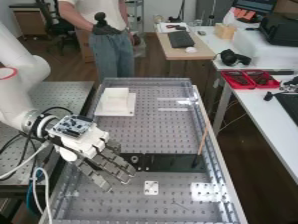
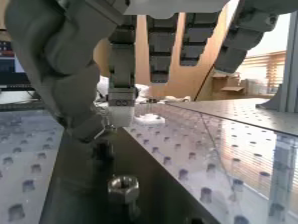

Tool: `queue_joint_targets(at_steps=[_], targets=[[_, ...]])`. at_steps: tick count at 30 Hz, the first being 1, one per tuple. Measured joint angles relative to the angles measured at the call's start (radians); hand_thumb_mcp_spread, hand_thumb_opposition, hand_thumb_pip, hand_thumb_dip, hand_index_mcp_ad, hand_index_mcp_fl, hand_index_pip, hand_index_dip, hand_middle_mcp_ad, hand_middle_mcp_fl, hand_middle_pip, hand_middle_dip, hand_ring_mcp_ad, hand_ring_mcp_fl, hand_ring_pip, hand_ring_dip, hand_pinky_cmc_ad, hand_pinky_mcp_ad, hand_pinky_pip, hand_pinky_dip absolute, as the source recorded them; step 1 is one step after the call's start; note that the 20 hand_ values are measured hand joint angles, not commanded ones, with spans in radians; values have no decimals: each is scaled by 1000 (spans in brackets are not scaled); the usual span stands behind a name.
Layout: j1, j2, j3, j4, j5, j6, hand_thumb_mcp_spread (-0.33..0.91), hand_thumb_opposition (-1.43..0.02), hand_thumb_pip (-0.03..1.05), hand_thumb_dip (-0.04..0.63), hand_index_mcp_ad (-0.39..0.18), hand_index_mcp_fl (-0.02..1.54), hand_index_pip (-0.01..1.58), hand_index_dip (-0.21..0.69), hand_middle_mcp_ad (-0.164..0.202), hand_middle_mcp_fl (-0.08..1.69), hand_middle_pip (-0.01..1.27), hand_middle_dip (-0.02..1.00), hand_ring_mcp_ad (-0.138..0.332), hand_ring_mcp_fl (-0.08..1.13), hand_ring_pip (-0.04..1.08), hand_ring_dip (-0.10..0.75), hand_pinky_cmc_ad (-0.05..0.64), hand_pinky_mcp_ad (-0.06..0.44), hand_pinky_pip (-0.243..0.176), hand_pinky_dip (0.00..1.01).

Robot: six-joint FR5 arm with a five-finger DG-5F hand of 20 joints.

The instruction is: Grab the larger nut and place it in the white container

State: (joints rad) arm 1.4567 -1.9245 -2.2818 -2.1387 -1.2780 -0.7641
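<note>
Perforated bench, black strip across it. Nut flat on strip, near hand; can't confirm it's the larger. Can't tell hand's grip state. Suggest: check size, pinch opposite flats squarely, lift straight, clear container wall.

In the high view, the hand hides one end of the dark plate, the arm is cut off by the picture's edge, and the small metal pieces on the plate are too small for us to tell by shape. In the wrist view, the edge cuts off the upper part of the hand and some of the plate, and we cannot make out the blurred, partly covered shiny piece beside the hand.
</note>
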Motion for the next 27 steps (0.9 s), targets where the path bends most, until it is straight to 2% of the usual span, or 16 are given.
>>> queue_joint_targets(at_steps=[9,15,17,20,27], targets=[[21,89,-14,13,-45,-16,337,-841,724,234,-138,227,1524,140,52,206,133,253,101,24,113,110,267,213,-26,318],[68,168,-23,-21,-144,-11,337,-843,724,234,-138,229,1524,140,52,215,133,253,101,24,113,110,265,213,-26,318],[97,193,-23,-46,-201,0,337,-836,724,234,-138,227,1527,140,52,215,133,253,101,24,113,113,265,209,-30,316],[124,205,-19,-76,-260,27,337,-840,724,234,-138,227,1527,140,49,215,133,253,98,24,113,110,264,202,-14,316],[154,208,1,-131,-387,71,337,-836,723,234,-136,248,1524,140,52,251,133,255,101,24,113,110,274,195,-12,318]])
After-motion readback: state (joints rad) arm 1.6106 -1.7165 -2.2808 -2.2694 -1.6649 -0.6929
